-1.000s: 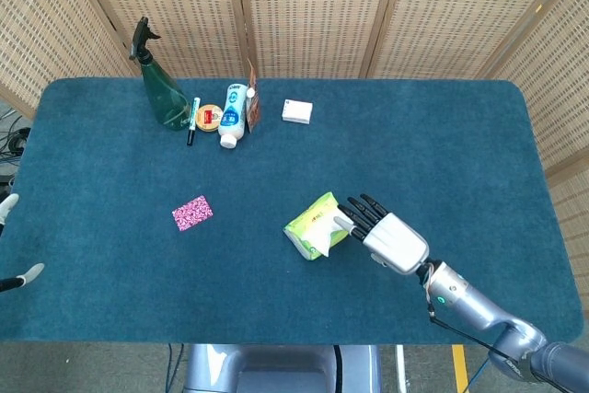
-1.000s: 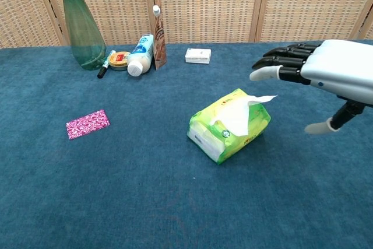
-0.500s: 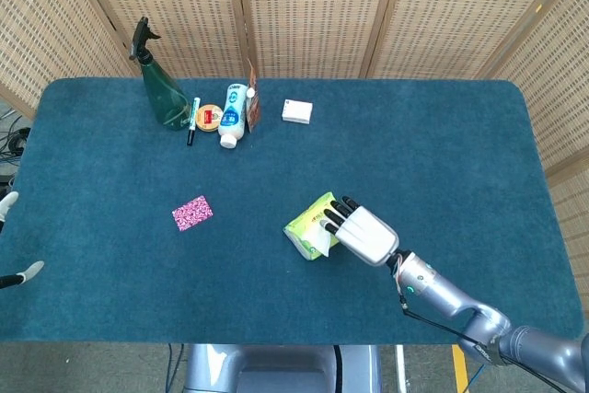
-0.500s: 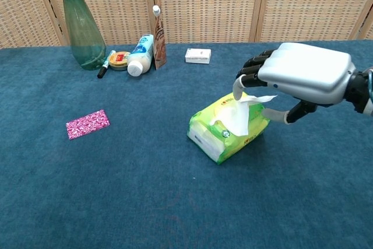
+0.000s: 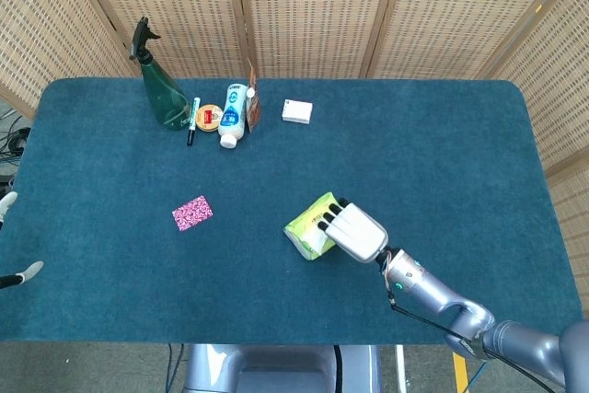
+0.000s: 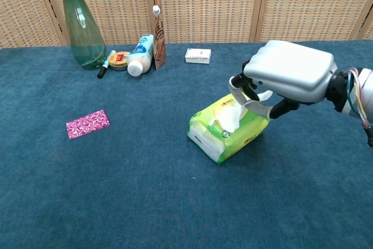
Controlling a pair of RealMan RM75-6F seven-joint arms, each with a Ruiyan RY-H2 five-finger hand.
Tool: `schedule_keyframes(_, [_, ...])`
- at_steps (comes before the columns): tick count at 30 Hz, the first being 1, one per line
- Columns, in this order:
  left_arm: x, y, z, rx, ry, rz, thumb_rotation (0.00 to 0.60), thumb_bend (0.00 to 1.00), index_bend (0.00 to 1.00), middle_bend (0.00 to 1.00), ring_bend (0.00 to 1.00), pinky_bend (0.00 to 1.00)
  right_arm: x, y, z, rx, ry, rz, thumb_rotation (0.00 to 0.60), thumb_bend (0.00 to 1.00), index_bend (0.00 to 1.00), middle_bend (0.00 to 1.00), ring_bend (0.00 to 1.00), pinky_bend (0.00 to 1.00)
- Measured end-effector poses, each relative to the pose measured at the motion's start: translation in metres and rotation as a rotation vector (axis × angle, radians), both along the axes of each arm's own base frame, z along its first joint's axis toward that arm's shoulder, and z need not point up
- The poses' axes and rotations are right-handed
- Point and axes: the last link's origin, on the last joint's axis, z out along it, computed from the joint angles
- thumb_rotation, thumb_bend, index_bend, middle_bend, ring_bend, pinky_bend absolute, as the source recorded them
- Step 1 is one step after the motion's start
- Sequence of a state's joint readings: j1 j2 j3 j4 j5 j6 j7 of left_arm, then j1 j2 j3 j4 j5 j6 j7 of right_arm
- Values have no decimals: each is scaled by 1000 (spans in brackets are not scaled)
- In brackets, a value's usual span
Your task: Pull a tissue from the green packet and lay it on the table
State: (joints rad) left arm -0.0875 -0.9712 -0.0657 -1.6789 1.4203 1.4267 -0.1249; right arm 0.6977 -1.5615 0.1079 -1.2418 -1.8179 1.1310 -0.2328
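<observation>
The green tissue packet (image 6: pixel 227 129) lies slightly right of the table's middle, with a white tissue (image 6: pixel 231 119) sticking up from its top slot. My right hand (image 6: pixel 287 73) hangs right over the packet's far end. Its fingers (image 6: pixel 240 87) curl down and, with the thumb, pinch the raised tip of the tissue. In the head view the same right hand (image 5: pixel 355 232) covers the right half of the packet (image 5: pixel 306 225). Only two pale fingertips of my left hand (image 5: pixel 25 274) show at the far left edge, spread apart, off the table and holding nothing.
A green spray bottle (image 5: pixel 163 91), marker pen (image 5: pixel 192 120), round tin (image 5: pixel 209 117), white-and-blue bottle (image 5: pixel 233 115) and brown sachet (image 5: pixel 252 104) cluster at the back left. A small white box (image 5: pixel 296 111) lies behind the packet. A pink patterned card (image 5: pixel 191 213) lies to its left on the blue table (image 5: pixel 442 144).
My right hand moved left from beside the packet to above it, and its fingers curled from outstretched down onto the tissue's tip. The left hand stayed put.
</observation>
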Motion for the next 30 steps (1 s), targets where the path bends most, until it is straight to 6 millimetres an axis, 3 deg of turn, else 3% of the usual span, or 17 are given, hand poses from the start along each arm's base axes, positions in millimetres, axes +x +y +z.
schedule_keyframes(8, [0, 0, 0, 0, -2, 0, 600, 0, 0, 0, 0, 0, 14, -3, 22, -41, -165, 67, 600, 625, 645, 620, 507, 537])
schedule_keyframes(18, [1, -2, 1, 1, -5, -6, 600, 0, 0, 0, 0, 0, 51, -6, 109, -187, -358, 199, 600, 646, 648, 626, 515, 537])
schedule_keyframes(22, [1, -2, 1, 3, -6, -6, 600, 0, 0, 0, 0, 0, 52, 2, 137, -217, -369, 227, 600, 656, 649, 628, 517, 537])
schedule_keyframes(25, [2, -2, 1, 1, -5, -9, 600, 0, 0, 0, 0, 0, 42, 13, 138, -197, -327, 236, 600, 658, 649, 629, 518, 538])
schedule_keyframes(30, [2, -2, 0, 0, -1, -8, 600, 0, 0, 0, 0, 0, 5, 40, 113, -107, -169, 239, 600, 659, 650, 631, 519, 540])
